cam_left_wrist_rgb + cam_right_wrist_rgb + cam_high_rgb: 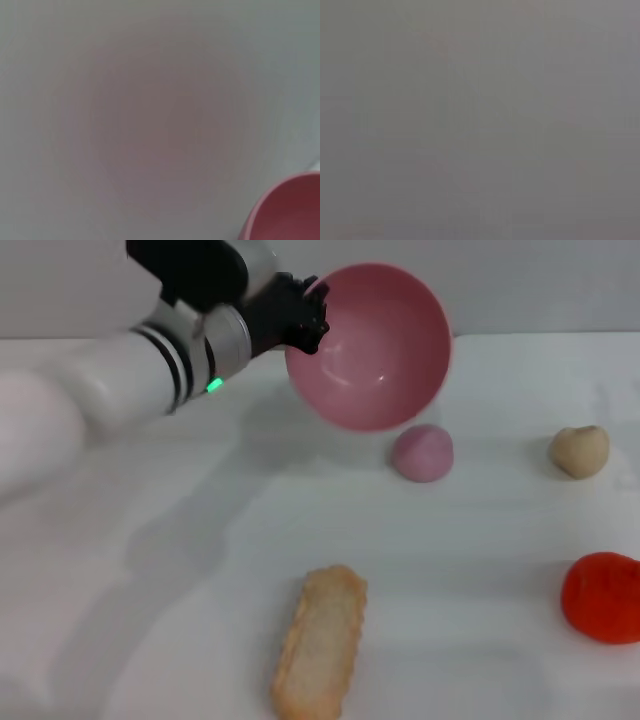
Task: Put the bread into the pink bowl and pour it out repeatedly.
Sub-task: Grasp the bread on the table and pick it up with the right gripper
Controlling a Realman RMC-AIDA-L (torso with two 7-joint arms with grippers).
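Note:
My left gripper [305, 318] is shut on the rim of the pink bowl [375, 350] and holds it in the air at the back of the table, tipped on its side with the empty inside facing me. A part of the pink bowl's rim [287, 210] shows in the left wrist view. The bread [320, 642] lies flat on the white table [180, 600] near the front edge, plain pale tan side up, well apart from the bowl. My right gripper is out of sight in every view.
A small pink dome-shaped ball [422, 453] sits just below the bowl. A tan rounded lump [579, 451] lies at the right. A red-orange lump [602, 597] rests near the right edge.

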